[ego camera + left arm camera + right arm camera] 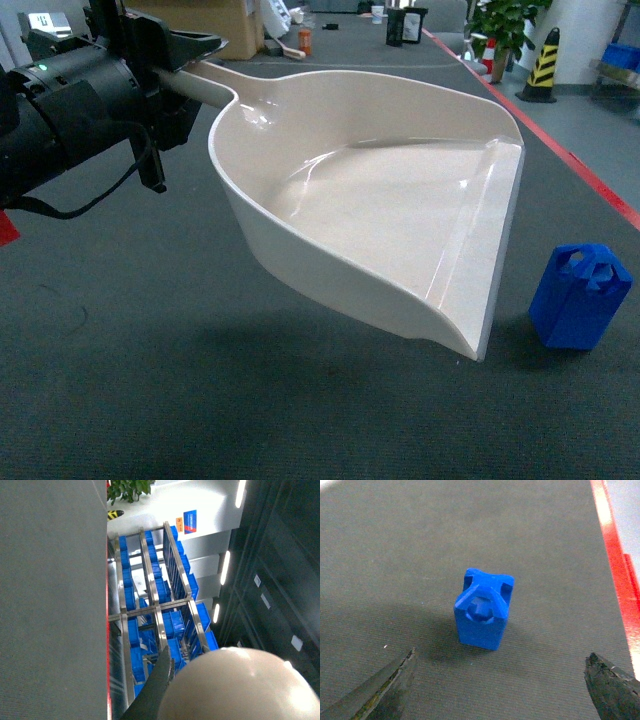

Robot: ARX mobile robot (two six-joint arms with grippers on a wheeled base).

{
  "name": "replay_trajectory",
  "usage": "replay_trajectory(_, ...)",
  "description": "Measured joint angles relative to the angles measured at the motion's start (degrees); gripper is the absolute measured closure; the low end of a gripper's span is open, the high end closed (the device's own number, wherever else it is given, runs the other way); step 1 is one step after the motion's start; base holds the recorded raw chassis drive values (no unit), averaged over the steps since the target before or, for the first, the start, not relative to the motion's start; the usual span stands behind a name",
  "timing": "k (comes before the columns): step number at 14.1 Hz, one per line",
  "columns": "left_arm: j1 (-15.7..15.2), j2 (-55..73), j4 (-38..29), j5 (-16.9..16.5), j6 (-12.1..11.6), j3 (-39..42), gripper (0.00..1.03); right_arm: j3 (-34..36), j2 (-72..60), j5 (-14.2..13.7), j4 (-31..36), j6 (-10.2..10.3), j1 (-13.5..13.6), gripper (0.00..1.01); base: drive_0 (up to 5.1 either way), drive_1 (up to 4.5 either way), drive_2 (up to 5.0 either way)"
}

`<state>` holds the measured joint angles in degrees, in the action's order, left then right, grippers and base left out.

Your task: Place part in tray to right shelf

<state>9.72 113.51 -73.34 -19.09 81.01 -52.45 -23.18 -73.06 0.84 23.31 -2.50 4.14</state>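
Meanwhile: tray aloft, part waiting lower right

Gripping the tray [400, 210] by its handle at upper left of the head view, left gripper [165, 65] apparently clamped. Standing upright on the grey mat [150, 380], lower right, just beside the tray's front lip: the part [580, 297]. Hovering above it, right gripper [500, 685] spread wide.

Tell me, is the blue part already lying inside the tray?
No, the blue part stands on the grey mat beside the empty tray.
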Motion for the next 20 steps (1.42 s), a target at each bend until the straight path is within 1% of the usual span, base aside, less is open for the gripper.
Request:
replay_trajectory(2,0.0,0.0,0.0,0.0,0.0,0.0,0.91,-8.0,-12.5,-3.2,-0.4,0.1,2.7,0.03,0.0,0.0,0.0)
replay_trajectory(4,0.0,0.0,0.0,0.0,0.0,0.0,0.91,-14.3,-19.0,-5.6,-1.7,1.1,4.0,0.03,0.0,0.0,0.0)
replay_trajectory(5,0.0,0.0,0.0,0.0,0.0,0.0,0.91,-16.8,-21.2,-5.8,-2.1,1.7,4.2,0.03,0.0,0.0,0.0)
replay_trajectory(6,0.0,0.0,0.0,0.0,0.0,0.0,0.91,-19.3,-23.8,-5.7,-2.8,2.8,4.5,0.03,0.0,0.0,0.0)
replay_trajectory(8,0.0,0.0,0.0,0.0,0.0,0.0,0.91,-21.9,-29.0,-6.5,-1.6,3.9,4.5,0.03,0.0,0.0,0.0)
replay_trajectory(9,0.0,0.0,0.0,0.0,0.0,0.0,0.91,-22.9,-32.0,-6.6,-0.5,5.0,4.4,0.08,0.0,0.0,0.0)
replay_trajectory(12,0.0,0.0,0.0,0.0,0.0,0.0,0.91,-23.0,-34.8,-7.1,0.2,6.0,4.2,0.41,0.0,0.0,0.0)
replay_trajectory(13,0.0,0.0,0.0,0.0,0.0,0.0,0.91,-21.3,-32.2,-7.6,0.1,6.1,3.2,0.53,0.0,0.0,0.0)
replay_trajectory(15,0.0,0.0,0.0,0.0,0.0,0.0,0.91,-16.7,-22.9,-7.7,-3.2,6.3,1.0,0.55,0.0,0.0,0.0)
replay_trajectory(16,0.0,0.0,0.0,0.0,0.0,0.0,0.91,-15.5,-15.8,-7.3,-6.6,6.1,0.2,0.55,0.0,0.0,0.0)
replay_trajectory(17,0.0,0.0,0.0,0.0,0.0,0.0,0.91,-15.7,-9.4,-5.5,-9.2,6.5,0.0,0.55,0.0,0.0,0.0)
replay_trajectory(18,0.0,0.0,0.0,0.0,0.0,0.0,0.91,-17.2,-3.5,-2.7,-12.0,8.2,0.9,0.55,0.0,0.0,0.0)
replay_trajectory(19,0.0,0.0,0.0,0.0,0.0,0.0,0.91,-20.0,1.1,0.5,-13.3,11.1,3.7,0.55,0.0,0.0,0.0)
replay_trajectory(20,0.0,0.0,0.0,0.0,0.0,0.0,0.91,-22.8,2.4,2.9,-12.7,14.6,6.9,0.55,0.0,0.0,0.0)
